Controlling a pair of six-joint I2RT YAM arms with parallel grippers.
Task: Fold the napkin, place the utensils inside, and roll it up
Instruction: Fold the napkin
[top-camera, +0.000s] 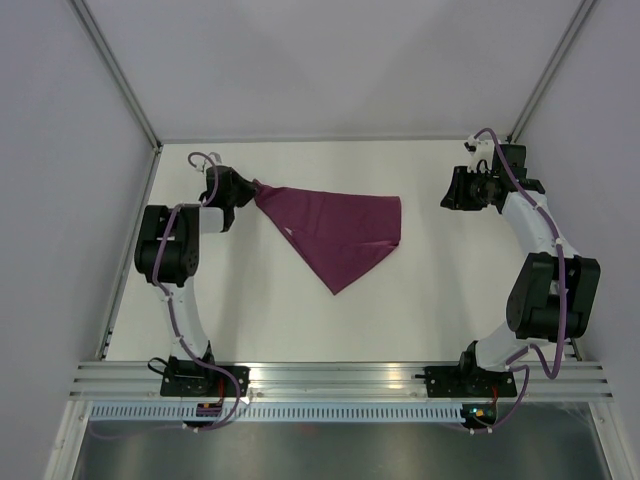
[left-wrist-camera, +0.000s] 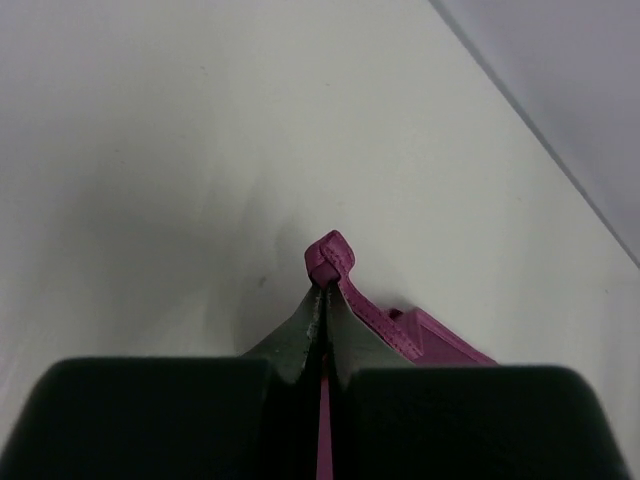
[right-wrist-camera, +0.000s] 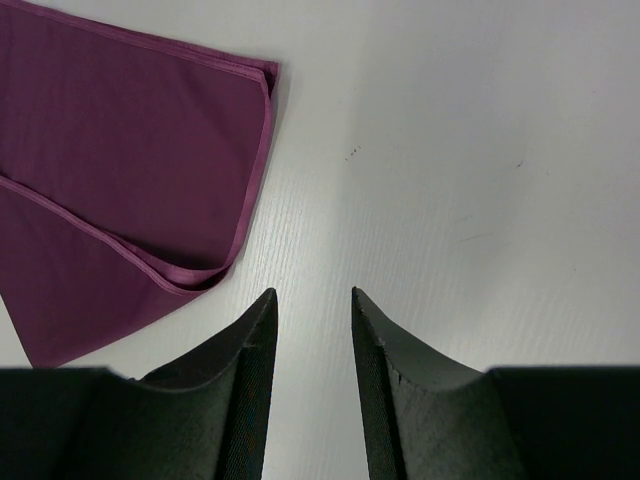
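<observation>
The plum-purple napkin (top-camera: 338, 230) lies folded into a rough triangle on the white table, its left corner drawn up to a point. That corner (left-wrist-camera: 328, 255) is pinched in my left gripper (top-camera: 252, 190), which is shut on it, the hem poking out past the fingertips. My right gripper (right-wrist-camera: 312, 293) hangs open over bare table, to the right of the napkin's (right-wrist-camera: 120, 180) folded right edge, with nothing between its fingers. In the top view it (top-camera: 452, 190) sits at the far right. The utensils are out of view.
The white table (top-camera: 440, 300) is bounded by grey walls at the back and both sides. A metal rail (top-camera: 340, 378) with both arm bases runs along the near edge.
</observation>
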